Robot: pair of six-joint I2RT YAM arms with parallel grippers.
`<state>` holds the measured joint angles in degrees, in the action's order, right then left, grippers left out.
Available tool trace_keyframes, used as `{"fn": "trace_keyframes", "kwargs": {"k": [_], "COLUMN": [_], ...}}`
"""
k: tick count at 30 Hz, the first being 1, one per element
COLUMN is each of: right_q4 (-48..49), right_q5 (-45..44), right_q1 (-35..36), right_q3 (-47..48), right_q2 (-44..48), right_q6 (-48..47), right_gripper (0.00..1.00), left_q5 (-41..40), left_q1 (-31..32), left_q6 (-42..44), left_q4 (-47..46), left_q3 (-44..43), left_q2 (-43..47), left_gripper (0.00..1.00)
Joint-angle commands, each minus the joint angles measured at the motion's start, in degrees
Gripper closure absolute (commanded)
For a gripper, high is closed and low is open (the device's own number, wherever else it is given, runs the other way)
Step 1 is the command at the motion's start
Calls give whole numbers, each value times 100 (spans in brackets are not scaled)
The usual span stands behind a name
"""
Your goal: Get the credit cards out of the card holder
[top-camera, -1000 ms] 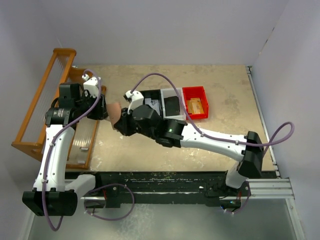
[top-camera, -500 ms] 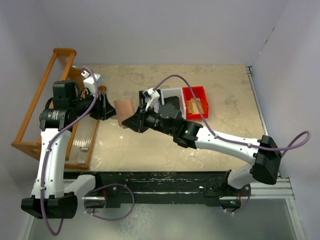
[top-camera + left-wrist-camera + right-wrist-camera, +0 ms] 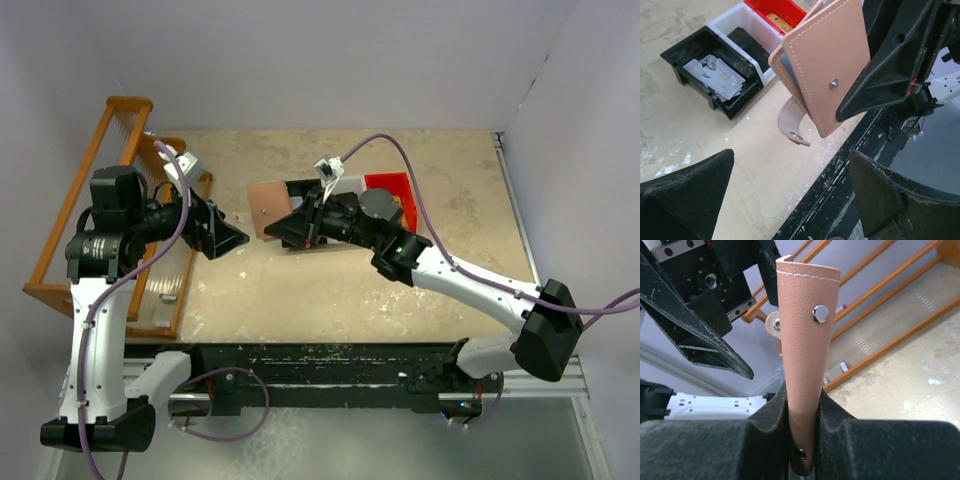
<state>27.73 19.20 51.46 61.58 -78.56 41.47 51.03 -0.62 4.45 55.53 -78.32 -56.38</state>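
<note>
Card holder (image 3: 268,208), salmon-pink with white stitching, is off the table (image 3: 330,290), just left of centre in the top view. It is pinched at its lower end between the fingers of the right gripper (image 3: 288,224), whose jaws are narrowed tight against the leather. In the right wrist view it stands nearly upright out of that grip, a metal snap showing on its face. In the left wrist view a strip of blue lining shows at its open edge, and a loose strap (image 3: 790,120) with a snap hangs below it. Whether any card is inside cannot be told.

The left gripper (image 3: 225,240) sits just to the left of the holder, apart from it, its jaws spread wide and holding nothing.

Three small bins stand in a row in the upper left of the left wrist view. The black bin (image 3: 671,53) holds pale printed cards (image 3: 715,77). The white bin (image 3: 730,21) holds a dark flat item (image 3: 751,45). The red bin (image 3: 795,11) holds a tan-orange item (image 3: 777,21).

A wooden rack (image 3: 90,200) stands along the left edge of the top view.
</note>
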Motion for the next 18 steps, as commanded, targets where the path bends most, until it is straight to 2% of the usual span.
{"fn": "trace_keyframes", "kwargs": {"k": [1, 6, 8, 11, 14, 16, 18], "right_q4": [604, 666, 675, 742, 788, 808, 857], "right_q5": [648, 825, 846, 855, 828, 784, 820], "right_q1": [4, 4, 0, 4, 4, 4, 3], "right_q3": [92, 183, 184, 108, 62, 48, 59], "right_q2": [149, -31, -25, 76, 147, 172, 156], "right_q6": [-63, 26, 25, 35, 78, 105, 138], "right_gripper": [100, 100, 100, 100, 100, 100, 100], "left_q5": [586, 1493, 1152, 562, 608, 724, 769], "left_q1": [-8, -6, -7, -8, -9, -7, -8], "left_q6": [-271, -1588, -1591, -1327, -1134, -1046, -956], "left_q4": [-432, -1677, -1764, -1392, -1111, -1021, -988], "left_q3": [240, 766, 705, 498, 400, 418, 472], "left_q2": [179, 512, 566, 421, 287, 296, 347], "left_gripper": [1, 3, 11, 30, 48, 55, 56]}}
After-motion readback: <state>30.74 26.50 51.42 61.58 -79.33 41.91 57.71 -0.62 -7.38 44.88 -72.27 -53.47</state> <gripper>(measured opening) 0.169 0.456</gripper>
